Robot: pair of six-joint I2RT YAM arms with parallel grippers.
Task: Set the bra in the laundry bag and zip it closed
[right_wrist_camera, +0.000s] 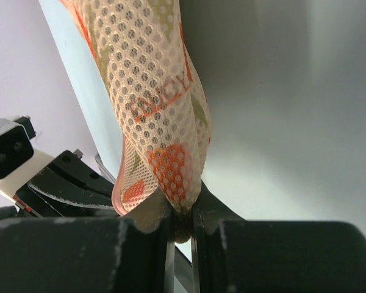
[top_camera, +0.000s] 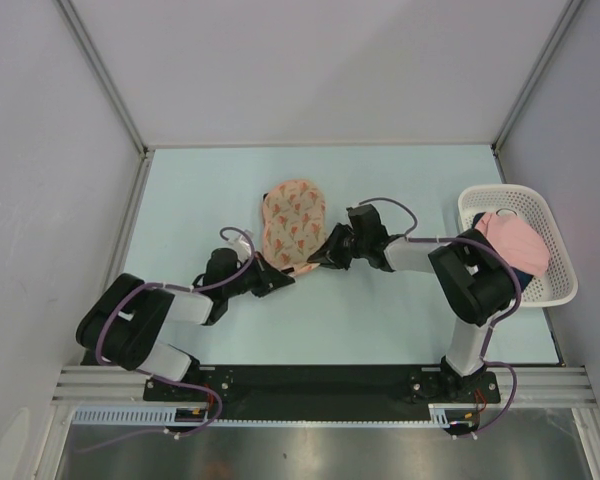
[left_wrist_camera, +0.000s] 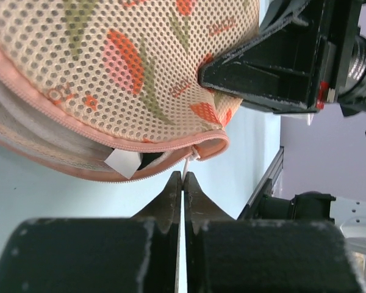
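Pinching laundry bag [right_wrist_camera: 165, 91], right end effector [right_wrist_camera: 182, 212]; lettering illegible.

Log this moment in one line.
bag: zip partly open | left tool: shut at zip end | right tool: shut on bag edge

The near end of the laundry bag [top_camera: 293, 218] is crowded: the left gripper [top_camera: 283, 281] and the right gripper [top_camera: 316, 259] meet there, with hardly any gap between them. The table [top_camera: 200, 190] lies open beyond and to the left of the bag. On the right, a white lattice basket [top_camera: 477, 203] holding a pink cloth [top_camera: 517, 243] blocks the edge, and the right arm [top_camera: 470, 275] is bent just beside it.
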